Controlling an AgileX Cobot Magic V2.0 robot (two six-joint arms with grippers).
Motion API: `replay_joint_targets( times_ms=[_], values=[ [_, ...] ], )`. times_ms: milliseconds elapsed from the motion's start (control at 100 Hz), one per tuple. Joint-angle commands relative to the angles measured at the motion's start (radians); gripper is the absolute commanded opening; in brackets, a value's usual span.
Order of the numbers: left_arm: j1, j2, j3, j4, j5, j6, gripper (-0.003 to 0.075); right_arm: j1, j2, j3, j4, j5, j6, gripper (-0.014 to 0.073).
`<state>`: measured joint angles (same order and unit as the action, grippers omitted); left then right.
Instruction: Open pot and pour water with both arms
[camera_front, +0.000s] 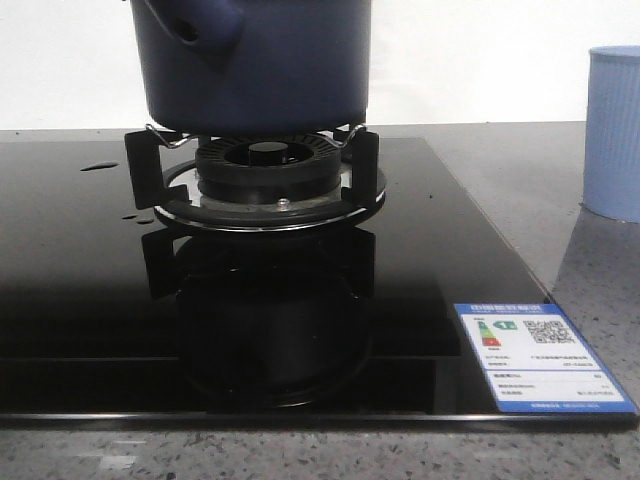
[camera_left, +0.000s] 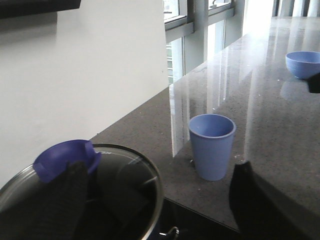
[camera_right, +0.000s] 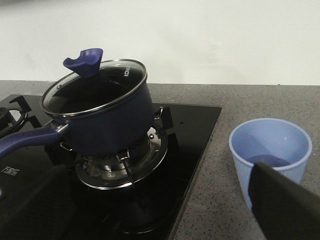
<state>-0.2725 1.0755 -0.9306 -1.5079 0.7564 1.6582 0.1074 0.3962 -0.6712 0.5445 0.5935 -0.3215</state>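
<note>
we see a dark navy-blue pot (camera_front: 255, 65) with a clear glass lid (camera_right: 92, 87), its rim silver and its knob (camera_right: 85, 60) bright blue. the hob (camera_front: 90, 290) is glossy black and bears a blue and white label (camera_front: 540, 358). the ribbed cup (camera_right: 270, 150) is pale blue, the counter (camera_front: 600, 270) speckled grey, the wall (camera_right: 200, 35) white.

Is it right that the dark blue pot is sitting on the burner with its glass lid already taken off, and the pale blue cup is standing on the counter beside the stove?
Not quite: the glass lid is still on the pot, as the right wrist view shows, its blue knob sticking up. The rest holds: the pot sits on the burner, and the pale blue cup stands on the counter beside the stove.
</note>
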Motion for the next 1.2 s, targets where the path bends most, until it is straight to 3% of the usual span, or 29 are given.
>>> replay_joint_targets(
  times_ms=[0,130,320,650,980,1190],
  values=[
    [-0.008,0.071,-0.086,-0.082,-0.017,0.013,0.0545,0.001,0.013,-0.032,0.011,-0.080,-0.013,0.0655],
    [-0.008,0.172,-0.148,-0.130,-0.024,0.013,0.0561,0.001,0.013,-0.032,0.011,-0.083,-0.013,0.0655],
    [-0.014,0.287,-0.216,-0.143,-0.007,0.013,0.0653,0.001,0.013,-0.032,0.011,-0.084,-0.013,0.0655],
    [-0.014,0.396,-0.255,-0.215,-0.009,0.168,0.0652,0.001,0.013,-0.032,0.011,-0.084,-0.013,0.0655],
    [-0.014,0.465,-0.255,-0.305,-0.003,0.197,0.0649,0.001,0.013,-0.032,0.011,-0.084,-0.013,0.0655],
    [-0.017,0.465,-0.255,-0.312,-0.005,0.197,0.0578,0.001,0.013,-0.032,0.011,-0.084,-0.013,0.0655]
  ],
)
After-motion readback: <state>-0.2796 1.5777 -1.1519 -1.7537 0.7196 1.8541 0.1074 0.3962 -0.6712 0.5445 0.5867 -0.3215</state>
